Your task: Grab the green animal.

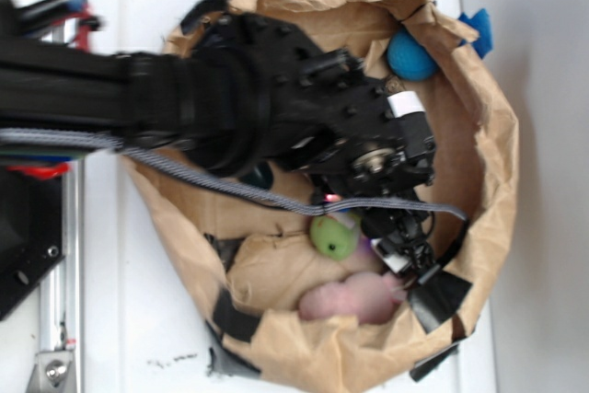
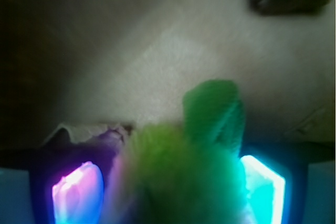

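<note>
Fingers (image 2: 262, 190) flanking blurred green animal (image 2: 178, 177), contact unclear

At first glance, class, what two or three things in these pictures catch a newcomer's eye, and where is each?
The big black robot arm reaches from the left over a crumpled brown paper bag. In the wrist view, the fuzzy lime-green plush animal fills the space between the gripper's glowing fingers. A pale pink plush toy lies at the bag's lower edge, and a blue ball sits near the top.

The black arm (image 1: 230, 98) reaches in from the left, wrist bent downward. Its gripper (image 2: 168, 192) has both fingers (image 2: 79, 192) glowing, spread apart on either side of something fuzzy held between them.
</note>
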